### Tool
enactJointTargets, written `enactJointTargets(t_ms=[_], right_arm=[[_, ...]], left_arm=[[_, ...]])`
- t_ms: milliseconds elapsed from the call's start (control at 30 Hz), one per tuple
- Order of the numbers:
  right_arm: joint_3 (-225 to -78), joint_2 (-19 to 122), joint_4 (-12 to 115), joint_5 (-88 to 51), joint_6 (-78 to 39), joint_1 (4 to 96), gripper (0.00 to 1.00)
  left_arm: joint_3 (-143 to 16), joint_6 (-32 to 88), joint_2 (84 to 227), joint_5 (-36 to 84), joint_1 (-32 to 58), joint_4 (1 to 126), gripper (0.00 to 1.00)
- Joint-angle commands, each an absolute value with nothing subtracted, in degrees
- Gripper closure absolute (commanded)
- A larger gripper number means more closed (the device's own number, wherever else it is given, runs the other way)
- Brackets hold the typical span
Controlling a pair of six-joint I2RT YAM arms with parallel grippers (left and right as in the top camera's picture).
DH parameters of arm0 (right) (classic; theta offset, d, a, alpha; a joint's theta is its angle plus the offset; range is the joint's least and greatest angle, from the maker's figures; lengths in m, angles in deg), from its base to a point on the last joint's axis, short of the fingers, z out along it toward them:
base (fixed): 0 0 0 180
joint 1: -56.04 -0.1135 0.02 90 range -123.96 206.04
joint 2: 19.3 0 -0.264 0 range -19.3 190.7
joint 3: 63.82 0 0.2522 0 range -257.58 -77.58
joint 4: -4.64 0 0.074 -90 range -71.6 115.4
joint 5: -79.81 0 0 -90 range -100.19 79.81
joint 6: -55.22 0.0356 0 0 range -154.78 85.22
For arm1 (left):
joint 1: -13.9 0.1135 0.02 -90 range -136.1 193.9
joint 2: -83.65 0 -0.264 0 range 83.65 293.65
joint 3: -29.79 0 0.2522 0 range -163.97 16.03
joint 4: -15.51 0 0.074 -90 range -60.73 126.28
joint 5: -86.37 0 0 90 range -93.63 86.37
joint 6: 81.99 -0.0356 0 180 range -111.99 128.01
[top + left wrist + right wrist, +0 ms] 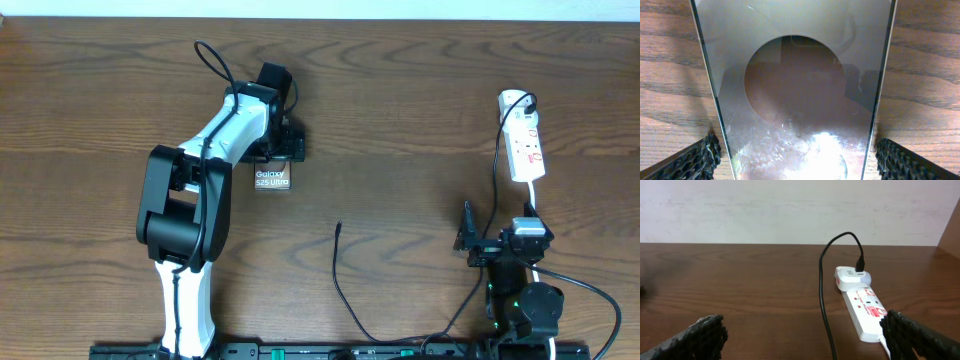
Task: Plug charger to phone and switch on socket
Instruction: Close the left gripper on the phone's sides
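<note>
The phone (pixel 272 181) lies flat on the table, its "Galaxy S25 Ultra" text showing just below my left gripper (pixel 280 150). In the left wrist view the phone (pixel 795 85) fills the frame between my left gripper's fingers (pixel 795 162), which straddle its edges with thin gaps. The charger's black plug tip (pixel 339 228) lies loose mid-table. Its cable (pixel 825 305) runs up to a white adapter (pixel 850 276) plugged into the socket strip (pixel 524 140), which also shows in the right wrist view (pixel 867 312). My right gripper (pixel 497 238) (pixel 802 330) is open and empty, just short of the strip.
The charger cable (pixel 345 300) loops along the table's near edge between the two arm bases. The strip's white cord (pixel 533 200) runs down beside my right gripper. A pale wall stands behind the table's far edge.
</note>
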State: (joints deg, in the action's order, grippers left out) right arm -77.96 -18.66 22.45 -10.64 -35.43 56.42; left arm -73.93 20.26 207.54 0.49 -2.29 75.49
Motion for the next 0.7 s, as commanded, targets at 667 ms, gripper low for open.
enactJointTargets(t_ms=[667], right_arm=[[-77.87, -18.99, 22.69, -10.94, -35.06, 55.94, 0.01]], left_arm=[[-73.34, 20.11, 208.18, 0.21, -2.05, 75.40, 0.06]])
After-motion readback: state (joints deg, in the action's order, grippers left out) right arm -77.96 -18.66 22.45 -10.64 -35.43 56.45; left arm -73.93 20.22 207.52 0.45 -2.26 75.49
